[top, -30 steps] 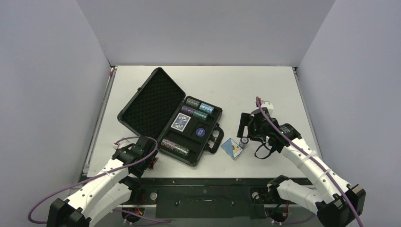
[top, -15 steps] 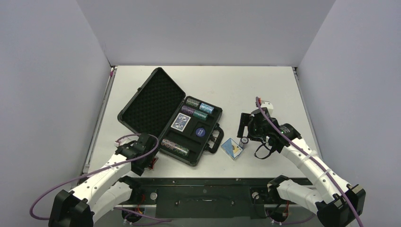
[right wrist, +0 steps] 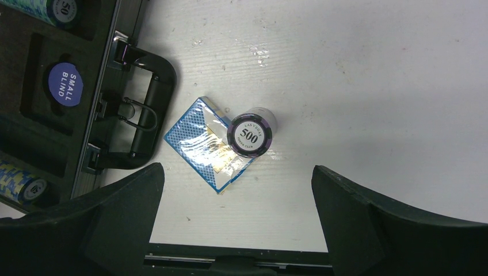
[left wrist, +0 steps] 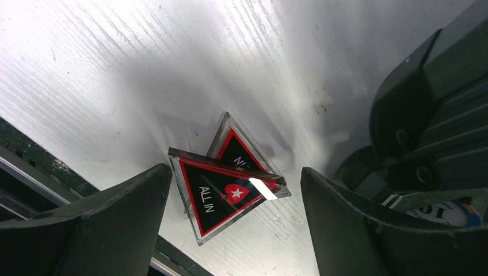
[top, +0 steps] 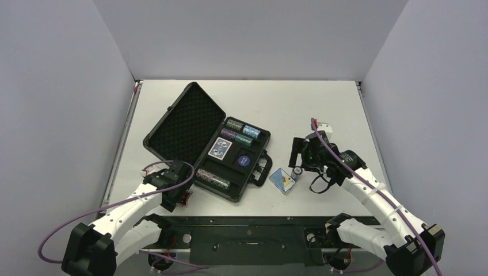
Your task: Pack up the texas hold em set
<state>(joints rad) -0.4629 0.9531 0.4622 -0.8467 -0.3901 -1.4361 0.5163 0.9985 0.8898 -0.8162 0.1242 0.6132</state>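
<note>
The black briefcase (top: 172, 129) lies open, with chip rolls (top: 243, 131), a blue deck (top: 221, 148) and a round "SMALL BLIND" button (top: 244, 160) in its foam. My left gripper (top: 179, 195) is open at the case's near left corner, straddling a red-black "ALL IN" triangle (left wrist: 216, 198) that lies on the table; a second triangle (left wrist: 241, 150) lies partly under it. My right gripper (top: 300, 164) is open above a blue card deck (right wrist: 204, 146) and an upright purple "500" chip roll (right wrist: 250, 135) that touches it, right of the case handle (right wrist: 144, 109).
The table's near edge (right wrist: 230, 248) with a dark rail runs just below both grippers. White walls close in the left, far and right sides. The case lid (top: 183, 118) stands open toward the back left.
My left arm has shifted a little right and forward, toward the case's near left corner. The right arm, deck and chip roll have not moved.
</note>
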